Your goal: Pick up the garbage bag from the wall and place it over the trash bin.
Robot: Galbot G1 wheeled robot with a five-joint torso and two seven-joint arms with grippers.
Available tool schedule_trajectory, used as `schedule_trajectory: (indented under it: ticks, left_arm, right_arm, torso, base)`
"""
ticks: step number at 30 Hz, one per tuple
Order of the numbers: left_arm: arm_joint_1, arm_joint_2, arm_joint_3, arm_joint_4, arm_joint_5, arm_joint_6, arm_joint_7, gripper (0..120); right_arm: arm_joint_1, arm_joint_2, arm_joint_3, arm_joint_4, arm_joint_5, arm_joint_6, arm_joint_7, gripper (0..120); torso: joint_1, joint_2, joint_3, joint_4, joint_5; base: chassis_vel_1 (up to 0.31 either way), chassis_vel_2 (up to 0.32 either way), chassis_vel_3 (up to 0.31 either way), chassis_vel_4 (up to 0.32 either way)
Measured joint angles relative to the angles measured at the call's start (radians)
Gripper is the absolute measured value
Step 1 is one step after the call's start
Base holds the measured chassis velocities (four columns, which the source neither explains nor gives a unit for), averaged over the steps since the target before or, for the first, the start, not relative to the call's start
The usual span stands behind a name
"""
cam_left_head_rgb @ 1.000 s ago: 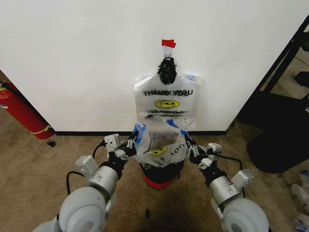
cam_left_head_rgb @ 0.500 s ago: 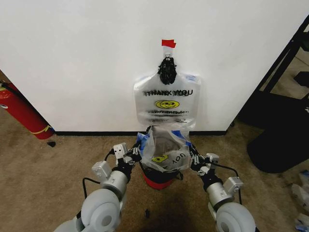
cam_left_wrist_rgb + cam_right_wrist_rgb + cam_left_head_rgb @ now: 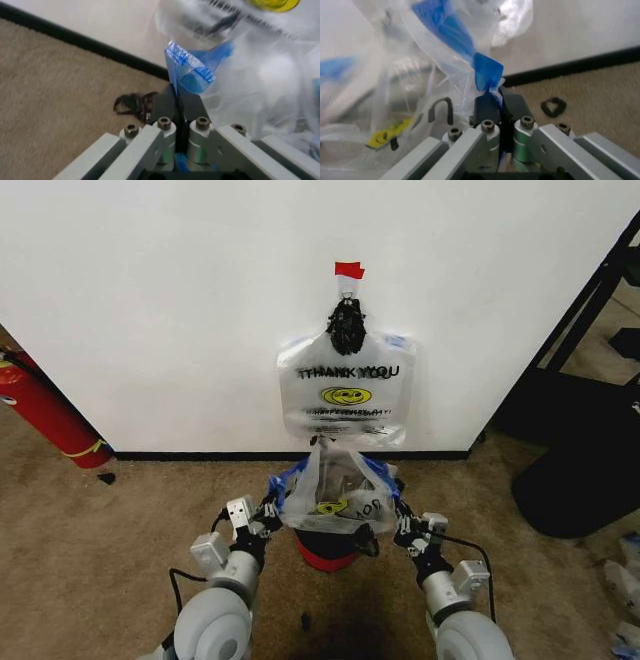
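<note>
Translucent plastic, the garbage bag [image 3: 335, 492] is hanging spread between both grippers, draped directly above the trash bin [image 3: 330, 548], whose black body and red base are showing beneath it. Left gripper [image 3: 271, 511] is pinching the bag's blue-patched edge, fingers [image 3: 165, 103] pressed together on the film. Right gripper [image 3: 400, 523] is doing likewise on the opposite edge, fingers [image 3: 487, 107] clamped on a blue fold. Behind, against the wall [image 3: 180, 310], the other same-printed bags [image 3: 345, 390] are hanging from a black knot under the red tape strip [image 3: 349, 270]. Fire extinguisher [image 3: 45, 415] is leaning at far left.
</note>
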State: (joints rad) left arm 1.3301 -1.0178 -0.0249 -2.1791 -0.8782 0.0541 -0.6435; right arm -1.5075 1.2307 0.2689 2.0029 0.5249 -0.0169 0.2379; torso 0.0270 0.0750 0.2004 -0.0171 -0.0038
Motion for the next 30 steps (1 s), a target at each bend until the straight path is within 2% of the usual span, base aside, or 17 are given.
schedule_trajectory:
  ticks: [8,14,22,30]
  left_arm:
    - [-0.005,-0.028,0.034,0.052,0.021,-0.008,-0.018,0]
    - [0.011,0.010,0.030,0.040,-0.002,0.032,-0.038,0]
    - [0.013,0.029,0.029,0.064,-0.034,0.080,-0.059,0]
    - [-0.017,-0.003,0.037,0.128,-0.036,0.082,-0.036,0]
  right_arm:
    - [0.022,0.037,-0.035,-0.041,-0.015,-0.012,0.025,0]
    - [0.015,0.036,-0.050,-0.077,-0.070,-0.032,0.030,0]
    - [0.084,0.047,-0.050,-0.153,0.000,-0.083,0.061,0]
    - [0.139,0.059,-0.057,-0.219,0.030,-0.092,0.050,0]
  torso:
    - [0.000,0.000,0.000,-0.0001,-0.0001]
    - [0.000,0.000,0.000,-0.0001,0.0000]
    - [0.000,0.000,0.000,-0.0001,-0.0001]
    - [0.000,0.000,0.000,-0.0001,0.0000]
  base:
    - [0.000,0.000,0.000,0.000]
    - [0.000,0.000,0.000,0.000]
    - [0.000,0.000,0.000,0.000]
    - [0.000,0.000,0.000,0.000]
